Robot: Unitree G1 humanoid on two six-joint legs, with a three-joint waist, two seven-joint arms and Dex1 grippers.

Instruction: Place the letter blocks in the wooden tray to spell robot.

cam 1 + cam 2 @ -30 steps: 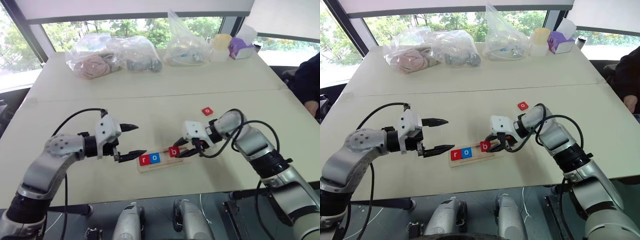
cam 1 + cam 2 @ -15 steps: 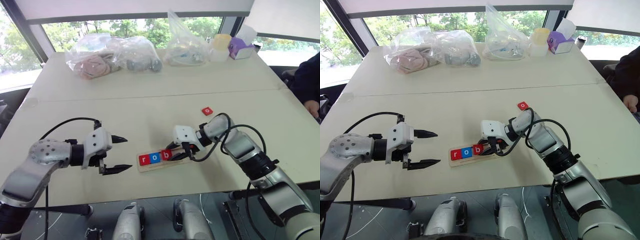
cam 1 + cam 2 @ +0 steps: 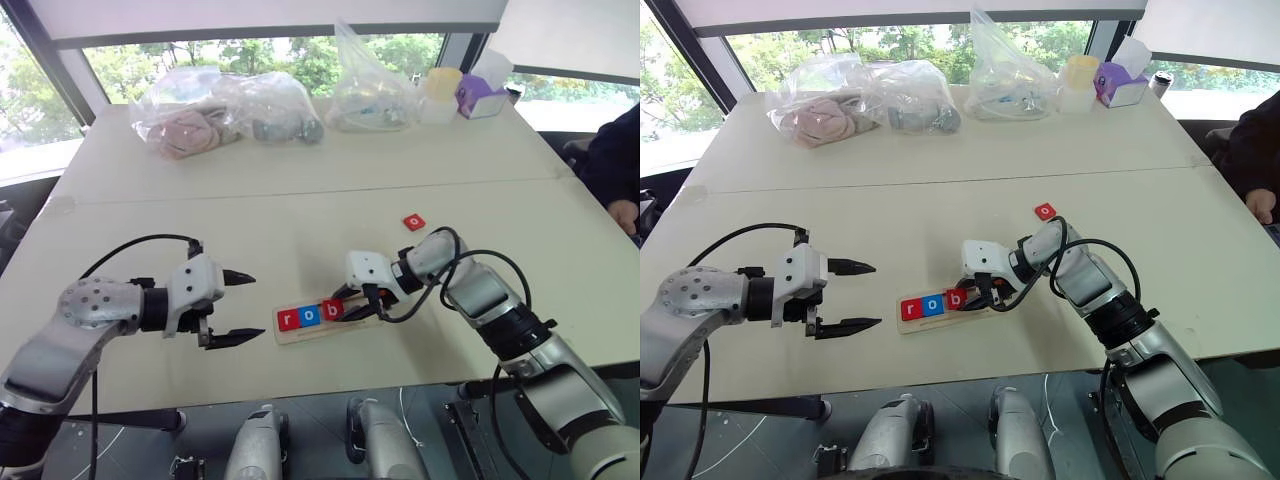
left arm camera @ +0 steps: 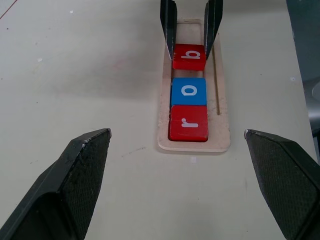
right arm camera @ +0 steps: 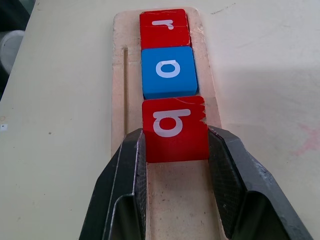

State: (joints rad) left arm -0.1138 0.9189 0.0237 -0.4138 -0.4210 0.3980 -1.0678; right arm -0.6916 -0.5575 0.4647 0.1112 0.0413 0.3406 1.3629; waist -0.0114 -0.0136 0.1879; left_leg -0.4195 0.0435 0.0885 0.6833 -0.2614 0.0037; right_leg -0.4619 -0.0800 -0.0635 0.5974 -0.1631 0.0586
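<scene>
tray: the wooden tray (image 3: 325, 322) sits on the table (image 3: 300, 200) near the front edge, between the two arms, long side running left-right. Looks parked there so both grippers can get at it.

tiles in so far: red "r" (image 4: 188, 122), blue "o" (image 4: 188, 91) and red "b" (image 5: 175, 129) sit in a row from the tray's left end. r and o touch; b is right behind o, maybe a hair of gap. So "rob" is spelled and two slots are left.

right gripper: the right gripper (image 5: 176, 150) is clamped on the "b", one finger pressed on each side edge, tile down in the recess. Pinching the sides makes sense, since that keeps the letter square to the tray while it gets slid up against the "o". Not let go yet.

left gripper: the left gripper (image 3: 240, 306) hangs wide open just left of the tray, holding nothing, aimed along it. Probably just waiting out of the way.

spare tile: another red "o" (image 3: 414, 222) lies loose on the table beyond the right arm, well apart from the tray. Likely next in line.

the "t": can't spot it.

background: bags (image 3: 225, 110) and a person's sleeve (image 3: 612, 165) at the far right edge, not involved.
</scene>
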